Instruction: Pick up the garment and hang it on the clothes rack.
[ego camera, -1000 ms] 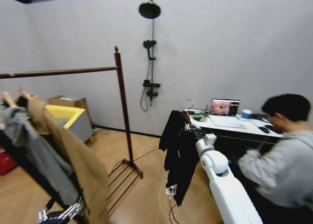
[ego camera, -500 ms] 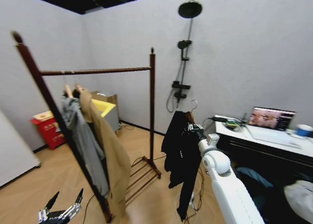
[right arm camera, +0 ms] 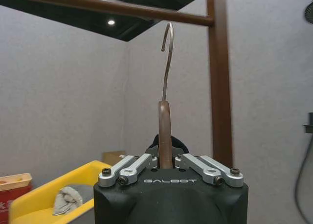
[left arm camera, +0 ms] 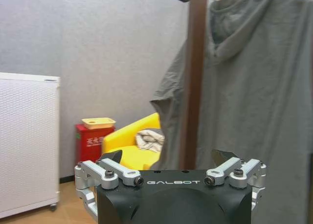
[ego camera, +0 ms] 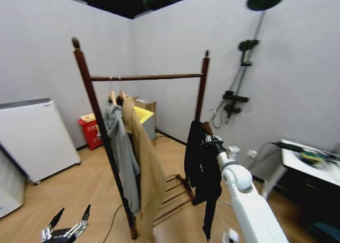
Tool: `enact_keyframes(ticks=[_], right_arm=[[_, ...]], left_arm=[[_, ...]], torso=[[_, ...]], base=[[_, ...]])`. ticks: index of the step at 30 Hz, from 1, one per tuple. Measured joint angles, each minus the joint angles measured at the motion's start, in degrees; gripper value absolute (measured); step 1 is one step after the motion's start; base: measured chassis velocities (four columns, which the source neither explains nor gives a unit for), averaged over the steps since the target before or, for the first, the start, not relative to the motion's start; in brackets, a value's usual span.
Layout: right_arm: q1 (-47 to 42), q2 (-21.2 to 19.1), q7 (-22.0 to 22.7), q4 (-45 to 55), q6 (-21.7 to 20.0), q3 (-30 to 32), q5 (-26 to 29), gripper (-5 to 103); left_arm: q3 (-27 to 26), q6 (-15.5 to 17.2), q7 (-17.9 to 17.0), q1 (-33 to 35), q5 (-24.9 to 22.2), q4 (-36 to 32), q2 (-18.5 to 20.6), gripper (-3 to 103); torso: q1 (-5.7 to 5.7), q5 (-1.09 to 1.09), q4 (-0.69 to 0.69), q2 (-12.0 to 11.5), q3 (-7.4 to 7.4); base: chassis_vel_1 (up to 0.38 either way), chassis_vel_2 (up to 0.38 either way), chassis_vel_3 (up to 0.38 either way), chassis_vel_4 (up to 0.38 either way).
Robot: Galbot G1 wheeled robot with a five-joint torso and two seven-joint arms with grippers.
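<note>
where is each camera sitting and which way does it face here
Head view: on the robot's head, looking forward and down at the clothes rack; the right arm holds up the garment, the left tool hangs low.
Left wrist view: behind the open left tool, facing a rack post and the grey hooded sweatshirt.
Right wrist view: behind the right tool, shut on the hanger, looking up at the rail.
All share the rack.

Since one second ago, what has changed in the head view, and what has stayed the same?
The camera itself turned toward the clothes rack, so the desk slid to the right edge and the seated person slid out on the right. No object visibly moved by itself. The right gripper still clamps the hanger carrying the black garment; the left gripper stays low and open.
</note>
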Motion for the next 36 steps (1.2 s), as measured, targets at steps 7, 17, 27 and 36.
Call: enact_keyframes(ticks=[7,17,27,36], right_arm=[[0.9,-0.8,-1.4,0.0,0.1,0.5,0.0,10],[10.2,-4.8,-9.1,-1.6,0.4,-3.8,5.5,10],[21.7,-3.1,-6.9,-3.9,-1.4,-13.5,8.3,10],[30.2,-1.0,-5.3,-7.7,-4.7,-18.5,9.5,10]], left_arm=[[0.0,0.0,0.0,0.0,0.0,0.0,0.0,100],[0.0,0.0,0.0,0.0,0.0,0.0,0.0,100],[0.0,0.0,0.0,0.0,0.0,0.0,0.0,100],[0.0,0.0,0.0,0.0,0.0,0.0,0.0,100]], torso=[[-0.01,-0.02,-0.01,0.0,-0.01],[-0.08,-0.02,-0.02,0.0,-0.03],[-0.03,-0.02,-0.02,0.0,-0.01],[-0.03,-0.02,-0.03,0.0,-0.01]], base=[[0.023,0.127,0.091,0.028],[0.033,-0.030,-0.031,0.023],[0.000,0.000,0.000,0.000],[0.000,0.000,0.000,0.000]])
